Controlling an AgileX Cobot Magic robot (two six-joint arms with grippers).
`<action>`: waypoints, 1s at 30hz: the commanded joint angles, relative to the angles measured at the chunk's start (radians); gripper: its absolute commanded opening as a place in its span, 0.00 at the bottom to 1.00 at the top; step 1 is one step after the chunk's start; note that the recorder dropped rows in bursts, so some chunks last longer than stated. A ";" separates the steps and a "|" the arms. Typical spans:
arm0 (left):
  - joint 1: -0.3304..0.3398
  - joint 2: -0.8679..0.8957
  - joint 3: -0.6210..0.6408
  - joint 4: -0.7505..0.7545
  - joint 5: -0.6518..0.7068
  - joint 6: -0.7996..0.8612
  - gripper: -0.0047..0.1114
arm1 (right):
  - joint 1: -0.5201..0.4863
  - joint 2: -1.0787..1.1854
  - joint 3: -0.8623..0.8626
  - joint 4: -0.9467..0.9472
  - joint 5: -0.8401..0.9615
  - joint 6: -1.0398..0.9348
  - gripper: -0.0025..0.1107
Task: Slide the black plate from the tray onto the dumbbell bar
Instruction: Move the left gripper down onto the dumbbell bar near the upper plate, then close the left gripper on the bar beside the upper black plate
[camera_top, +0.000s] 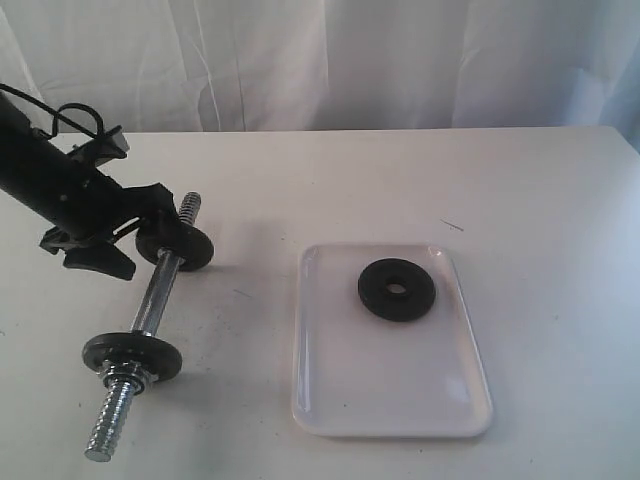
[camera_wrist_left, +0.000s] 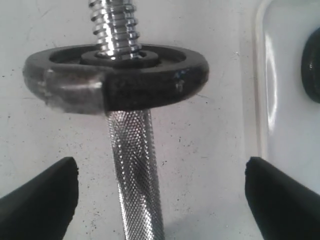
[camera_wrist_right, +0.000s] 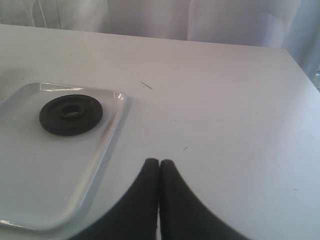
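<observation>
Looking at the exterior view, we see the black plate (camera_top: 397, 290) flat in the far half of the tray (camera_top: 380, 405), clear of its rim, with bare tabletop (camera_top: 520, 200) around. The dumbbell bar (camera_top: 158, 292) lies near the tabletop's left edge; the left gripper (camera_top: 132, 230) stands spread beside its far disc (camera_top: 180, 250). At the left wrist, we find both fingers (camera_wrist_left: 42, 197) wide apart, the bar's knurled shaft between, untouched. At the right wrist, the right gripper (camera_wrist_right: 159, 175) is clenched on nothing beside the tray.
</observation>
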 joint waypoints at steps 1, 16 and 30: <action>-0.004 0.027 -0.003 -0.028 -0.001 -0.013 0.82 | -0.005 -0.006 0.006 -0.003 -0.008 0.004 0.02; -0.046 0.095 -0.003 -0.057 -0.048 -0.013 0.82 | -0.005 -0.006 0.006 -0.003 -0.008 0.004 0.02; -0.089 0.115 -0.003 -0.086 -0.080 -0.009 0.82 | -0.005 -0.006 0.006 -0.003 -0.008 0.004 0.02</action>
